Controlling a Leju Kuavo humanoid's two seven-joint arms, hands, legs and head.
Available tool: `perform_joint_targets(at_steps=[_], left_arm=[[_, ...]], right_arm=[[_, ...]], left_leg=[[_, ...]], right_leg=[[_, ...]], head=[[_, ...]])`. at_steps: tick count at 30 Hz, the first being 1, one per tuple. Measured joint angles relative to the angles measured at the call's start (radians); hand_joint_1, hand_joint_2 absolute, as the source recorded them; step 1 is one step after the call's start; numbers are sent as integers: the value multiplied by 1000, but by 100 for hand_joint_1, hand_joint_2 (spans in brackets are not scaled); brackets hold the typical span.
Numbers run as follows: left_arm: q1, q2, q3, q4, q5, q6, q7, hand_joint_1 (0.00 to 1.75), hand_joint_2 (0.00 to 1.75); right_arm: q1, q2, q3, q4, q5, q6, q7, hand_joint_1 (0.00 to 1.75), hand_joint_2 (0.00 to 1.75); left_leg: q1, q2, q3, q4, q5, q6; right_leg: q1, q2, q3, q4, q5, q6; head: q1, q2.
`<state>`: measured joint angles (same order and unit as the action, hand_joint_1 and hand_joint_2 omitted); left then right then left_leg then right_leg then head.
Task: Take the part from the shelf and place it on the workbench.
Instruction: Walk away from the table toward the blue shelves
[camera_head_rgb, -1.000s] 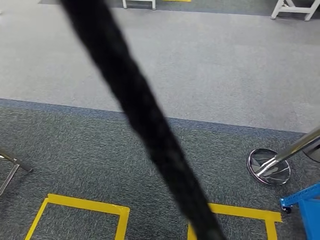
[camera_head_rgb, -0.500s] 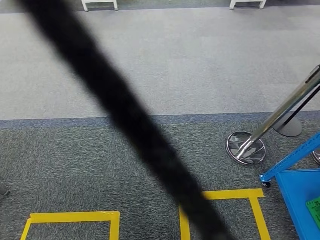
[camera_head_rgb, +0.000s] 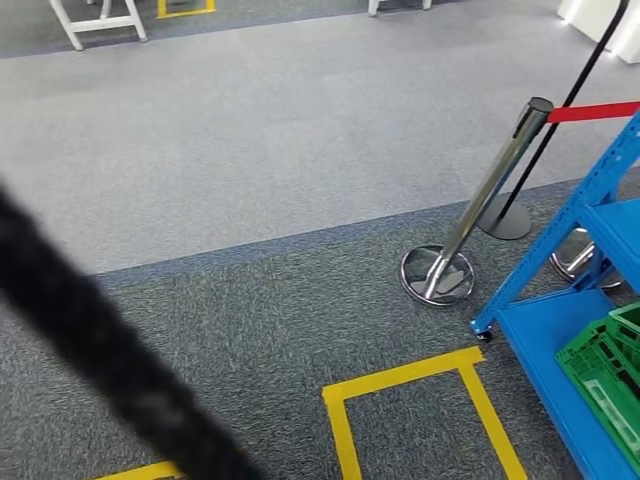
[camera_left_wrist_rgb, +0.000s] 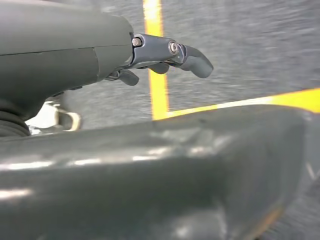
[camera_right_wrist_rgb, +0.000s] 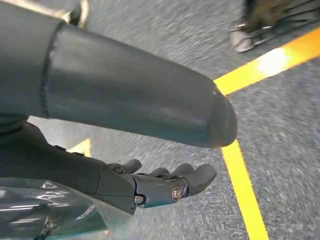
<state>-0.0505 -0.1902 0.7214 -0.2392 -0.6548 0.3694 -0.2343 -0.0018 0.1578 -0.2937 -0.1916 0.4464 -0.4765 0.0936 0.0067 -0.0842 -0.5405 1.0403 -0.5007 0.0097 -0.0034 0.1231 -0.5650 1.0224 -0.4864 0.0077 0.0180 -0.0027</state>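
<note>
Grey carpet floor (camera_head_rgb: 302, 150) with yellow tape (camera_head_rgb: 411, 375) is lying before the blue shelf (camera_head_rgb: 558, 370) and green crate (camera_head_rgb: 607, 365), the part's likely place; left robot hand (camera_left_wrist_rgb: 166, 55) and right robot hand (camera_right_wrist_rgb: 166, 182) are hanging empty, fingers loosely apart, risking clipping the stanchion (camera_head_rgb: 483, 205).

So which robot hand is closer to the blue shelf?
Probably the right hand: the blue shelf stands on the robot's right. The left hand hangs on the far side, over yellow tape.
</note>
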Motion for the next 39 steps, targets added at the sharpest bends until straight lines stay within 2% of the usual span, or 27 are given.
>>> perform_joint_targets(at_steps=[1,3,4,5,7,8,9,10,11,13,15,16,18,20,22,24,25,26,27,28,30,32,34,35,36,38,39], left_arm=[[-7,1,2,0,5,-2,-6,0,0],[-16,3,4,0,6,-2,-4,0,0],[-19,3,4,0,5,-1,-1,0,0],[-20,3,4,0,4,0,1,0,0],[-18,3,6,0,3,4,7,0,0],[-16,3,8,0,4,7,14,0,0],[-15,3,11,0,9,10,22,0,0],[-15,2,16,0,17,13,29,0,0],[-16,1,22,0,28,14,33,0,0],[-17,-3,37,0,50,15,35,0,0],[-18,-7,49,0,59,17,34,0,0],[-18,-8,53,0,60,18,34,0,0],[-22,-10,60,0,61,18,33,0,0],[-23,-12,65,0,62,18,33,0,0],[-21,-12,69,0,62,18,32,0,0],[-18,-12,73,0,63,18,31,0,0],[-16,-12,73,1,63,16,30,0,0],[-14,-12,74,1,63,15,25,0,0],[-14,-12,74,1,64,15,18,0,0],[-15,-12,75,1,66,15,9,0,0],[-20,-8,79,2,68,23,-4,0,0],[-23,-3,83,2,62,36,-4,0,0],[-23,-2,88,2,58,58,13,0,0],[-21,-2,91,1,60,75,16,0,0],[-18,-3,94,1,62,94,10,0,0],[-9,-6,102,1,68,131,-12,0,0],[-5,-7,108,1,70,145,-15,0,0]], right_arm=[[-3,-4,-11,-1,-8,0,-12,0,0],[-4,-13,-33,-3,-18,0,-23,0,0],[-4,-16,-43,-3,-21,0,-24,0,0],[-5,-20,-51,-3,-24,0,-25,0,0],[-11,-23,-65,-5,-30,0,-25,0,0],[-13,-24,-72,-5,-37,2,-25,0,0],[-15,-25,-81,-6,-47,5,-26,0,0],[-14,-26,-91,-6,-58,9,-28,0,0],[-14,-26,-102,-7,-68,12,-32,0,0],[-15,-26,-121,-8,-81,17,-41,0,0],[-20,-25,-135,-10,-85,19,-47,0,0],[-21,-25,-140,-11,-86,20,-49,0,0],[-20,-25,-150,-11,-87,20,-50,0,0],[-20,-26,-157,-13,-87,20,-50,0,0],[-25,-26,-160,-14,-86,21,-51,0,0],[-27,-26,-162,-14,-81,21,-50,0,0],[-26,-26,-162,-14,-78,21,-49,0,0],[-25,-26,-162,-14,-73,21,-49,0,0],[-24,-26,-162,-14,-67,20,-50,0,0],[-23,-26,-162,-14,-60,19,-51,0,0],[-24,-25,-162,-14,-47,10,-58,0,0],[-24,-22,-162,-14,-37,-9,-68,0,0],[-19,-20,-163,-14,-31,-25,-67,0,0],[-15,-19,-166,-14,-31,-29,-60,0,0],[-13,-17,-169,-14,-33,-33,-51,0,0],[-13,-11,-180,-14,-40,-41,-36,0,0],[-14,-8,-185,-14,-44,-45,-30,0,0]], left_leg=[[-1,-6,4,-13,-3,0],[-1,17,7,-25,2,5],[0,31,8,-31,5,10],[1,47,9,-37,9,14],[0,81,8,-41,10,20],[0,100,7,-41,10,21],[-1,117,7,-41,9,21],[0,133,7,-41,8,20],[0,146,8,-41,6,18],[0,170,13,-40,1,11],[-4,189,19,-37,-5,-1],[-6,196,22,-37,-6,-6],[-3,207,30,-38,-10,-18],[2,174,26,-7,-39,-29],[4,117,-21,109,-104,-33],[3,96,-79,234,-155,-32],[3,94,-96,265,-158,-30],[3,93,-99,263,-143,-28],[3,90,-91,234,-114,-24],[3,82,-71,178,-73,-19],[4,33,-21,42,-5,-8],[3,-2,3,-25,11,-4],[2,13,6,-37,10,-2],[3,26,9,-45,14,2],[5,40,11,-52,18,7],[4,73,13,-60,21,14],[3,90,12,-60,21,16]], right_leg=[[-2,13,-6,0,3,7],[-7,27,-20,-1,7,19],[-6,9,-31,11,-1,23],[-4,-20,-49,39,-20,26],[-2,-88,-107,155,-82,33],[-3,-104,-139,219,-108,38],[-6,-112,-160,263,-120,42],[-9,-117,-163,272,-113,46],[-12,-124,-143,238,-89,49],[-14,-163,-64,98,-30,51],[-10,-192,-8,3,-5,39],[-7,-194,-3,-7,-8,30],[-6,-175,-2,-10,-6,14],[-9,-154,3,-16,-2,-1],[-10,-128,7,-17,3,-11],[-7,-102,6,-17,5,-14],[-6,-90,6,-17,5,-14],[-6,-78,7,-16,5,-14],[-5,-64,9,-16,5,-14],[-4,-48,10,-16,5,-14],[-5,-20,9,-14,6,-10],[-9,4,-1,-13,10,0],[-14,26,-12,-15,15,15],[-13,16,-19,-10,12,20],[-11,-7,-33,8,0,24],[-7,-77,-85,104,-54,29],[-8,-98,-119,172,-86,32]], head=[[0,0],[0,0],[2,0],[5,0],[10,0],[11,0],[11,0],[11,0],[11,0],[12,0],[10,0],[10,0],[9,0],[5,0],[-1,0],[-1,0],[-1,0],[-1,0],[-1,0],[-1,0],[-1,0],[0,0],[-1,0],[0,0],[3,0],[8,0],[11,0]])
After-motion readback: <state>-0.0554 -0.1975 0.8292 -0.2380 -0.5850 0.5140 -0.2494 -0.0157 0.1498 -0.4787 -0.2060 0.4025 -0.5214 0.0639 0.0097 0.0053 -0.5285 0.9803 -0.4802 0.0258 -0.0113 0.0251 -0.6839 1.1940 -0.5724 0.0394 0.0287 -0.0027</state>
